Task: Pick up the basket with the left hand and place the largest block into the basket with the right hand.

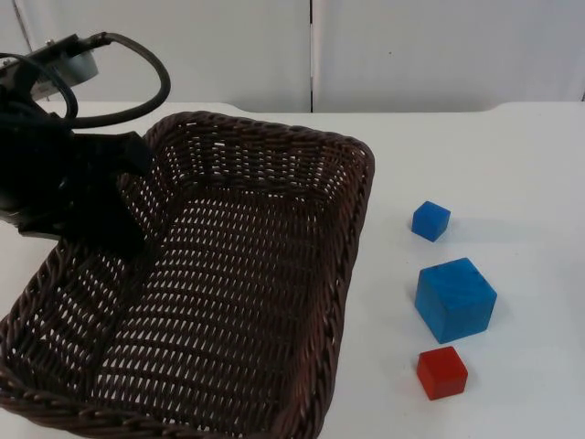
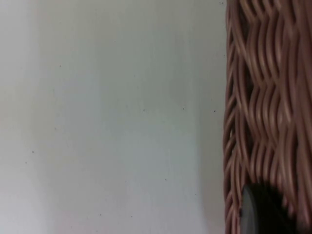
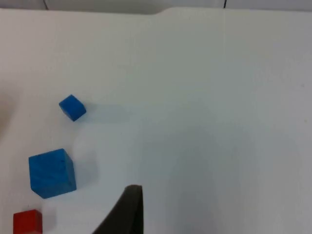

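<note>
Wicker fills the near left of the top view, where the basket [image 1: 228, 302] is seen tilted, its near rim toward the camera and its far rim toward the partition wall [image 1: 411, 46]. Its left wall is covered by the left gripper [image 1: 137, 197], which appears clamped on that wall; in the left wrist view one dark fingertip [image 2: 263, 209] lies against the woven side [image 2: 268, 97], so the grip is judged closed on the weave, though the second finger is hidden.

The basket is judged light, fairly stiff and rough enough not to slip; a one-sided hold is likely to let it sag and swing, so the rim is best kept level.

To the right, on the white table [image 1: 530, 165], three blocks lie apart from one another and from the basket. Nearest is the small red block [image 1: 442, 372], just beyond it the large blue block [image 1: 455, 299], and farther still the small blue block [image 1: 430, 220].

The large blue block is the one to be taken. It is judged solid, rigid and light, with smooth painted faces. Two opposite flat sides should be pinched squarely, low enough to avoid rolling, and the red block close beside it should be avoided.

The right gripper [image 3: 127, 214] hangs above bare table right of the blocks; whether its fingers are apart or together cannot be told.
</note>
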`<state>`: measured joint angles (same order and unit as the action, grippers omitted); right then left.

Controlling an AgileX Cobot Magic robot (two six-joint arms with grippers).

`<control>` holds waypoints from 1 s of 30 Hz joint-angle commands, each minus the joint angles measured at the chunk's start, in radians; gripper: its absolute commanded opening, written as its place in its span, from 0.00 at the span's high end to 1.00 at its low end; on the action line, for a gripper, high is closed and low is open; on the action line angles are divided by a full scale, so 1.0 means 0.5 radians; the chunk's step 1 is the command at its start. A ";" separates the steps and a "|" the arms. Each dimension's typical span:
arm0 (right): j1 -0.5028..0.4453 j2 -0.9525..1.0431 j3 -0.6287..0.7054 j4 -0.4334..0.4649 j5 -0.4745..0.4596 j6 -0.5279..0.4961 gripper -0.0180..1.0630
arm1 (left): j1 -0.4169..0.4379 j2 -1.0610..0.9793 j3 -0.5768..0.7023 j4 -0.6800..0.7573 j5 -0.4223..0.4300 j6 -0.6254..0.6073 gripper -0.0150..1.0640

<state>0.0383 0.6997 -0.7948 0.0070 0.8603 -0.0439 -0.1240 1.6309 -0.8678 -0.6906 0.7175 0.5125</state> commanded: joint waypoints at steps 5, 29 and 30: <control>-0.011 0.251 -0.024 -0.003 -0.106 -0.010 0.01 | -0.004 -0.031 0.006 -0.076 0.022 -0.018 0.98; -0.008 0.712 -0.024 0.531 -0.257 -0.387 0.01 | -0.004 -0.031 0.006 -0.076 0.018 -0.018 0.98; 0.013 0.735 -0.024 0.527 -0.262 -0.387 0.01 | -0.004 -0.031 0.006 -0.076 0.018 -0.018 0.98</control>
<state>0.0383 1.0581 -0.8030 0.2572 0.7390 -0.2232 -0.1240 1.6309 -0.8678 -0.6906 0.7175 0.5125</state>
